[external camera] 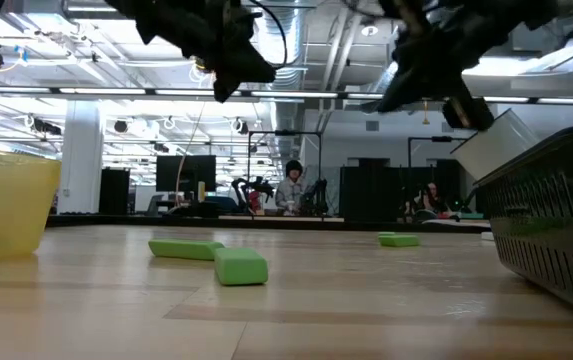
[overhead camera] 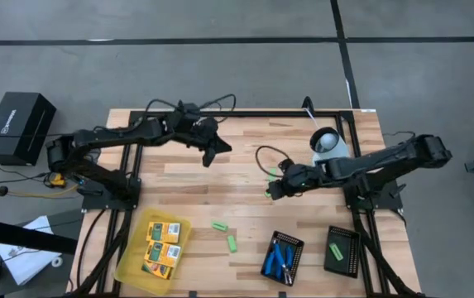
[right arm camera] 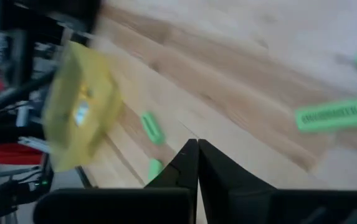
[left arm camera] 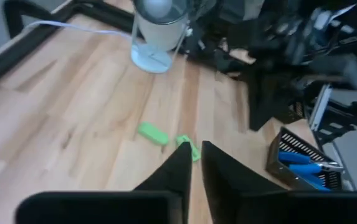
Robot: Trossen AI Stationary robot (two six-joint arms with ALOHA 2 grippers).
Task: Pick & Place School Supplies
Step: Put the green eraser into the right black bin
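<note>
- Far left of the bench (overhead camera: 245, 186), the yellow tray (overhead camera: 129, 266) already has the yellow-orange packs (overhead camera: 161, 244) in it, so that part looks sorted to me.
- The left tool (overhead camera: 213, 154) hangs over the back of the bench, well away from anything. Its wrist view shows the fingers (left arm camera: 177, 171) nearly together with just a thin gap and nothing between them. I'd leave that arm parked.
- Two green blocks (overhead camera: 225, 233) lie loose on the wood in the middle front, between the yellow tray and the ribbed trays. They're near each other but not touching.
- The right tool (overhead camera: 271, 192) is mid-bench, fingers (right arm camera: 194, 163) pressed together on nothing. Two more green blocks (overhead camera: 270, 173) lie just beside it, at the cable loop.
- My guess is the step in hand is grabbing one of those near blocks. It needs to spread the fingers before going down, and line up across the short side of the block so it doesn't skid.
- Watch the cable (overhead camera: 263, 156) right there, easy to snag.
- Further right, the blue-handled tools (overhead camera: 280, 257) are in the first ribbed tray (overhead camera: 295, 245).
- The second ribbed tray (overhead camera: 352, 242) holds one green block (overhead camera: 336, 248), so that looks like the drop spot. Lift clear of the rim before letting go.
</note>
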